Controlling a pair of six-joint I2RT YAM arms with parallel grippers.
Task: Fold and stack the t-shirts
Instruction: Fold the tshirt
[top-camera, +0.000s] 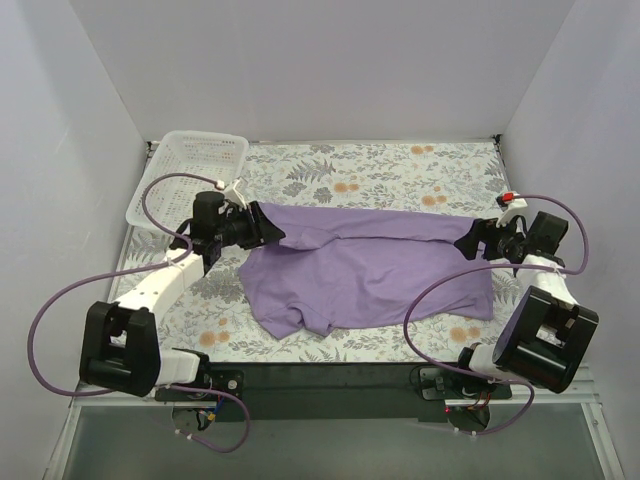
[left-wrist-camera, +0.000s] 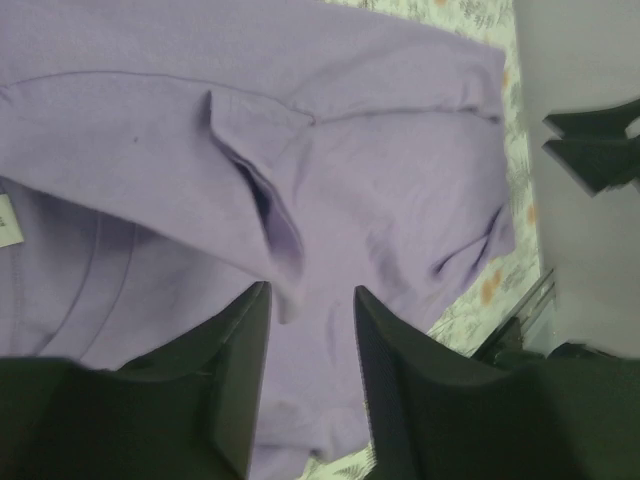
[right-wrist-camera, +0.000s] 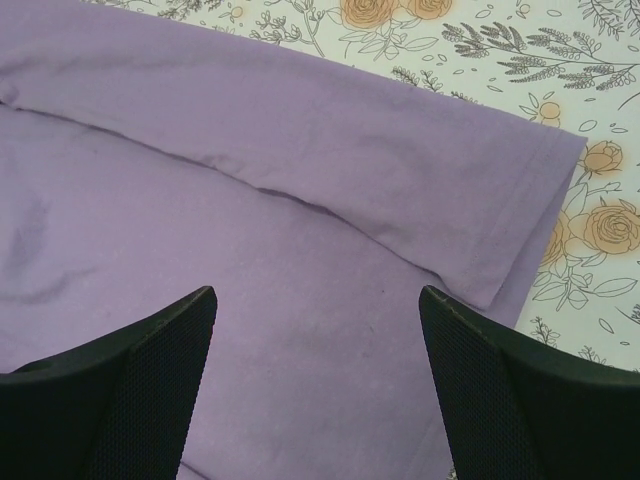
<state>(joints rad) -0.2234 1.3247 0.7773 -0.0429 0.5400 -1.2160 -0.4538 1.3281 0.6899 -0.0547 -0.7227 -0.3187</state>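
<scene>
Lavender t-shirt (top-camera: 370, 270) lies half-folded on the flowered table (top-camera: 400, 165), the right gripper (right-wrist-camera: 315, 310) wide and empty over its side edge, the left gripper (left-wrist-camera: 310, 320) narrow at a raised ridge — holding or not, unclear — so each should lift straight off without dragging the fold.

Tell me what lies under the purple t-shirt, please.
The floral tablecloth shows around the purple t-shirt and evidently continues beneath it. Whether anything else lies underneath cannot be seen: the fabric covers it.

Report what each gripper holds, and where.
Right gripper: nothing, open over the t-shirt. Left gripper: a raised fold sits between its jaws; grip cannot be told.
</scene>
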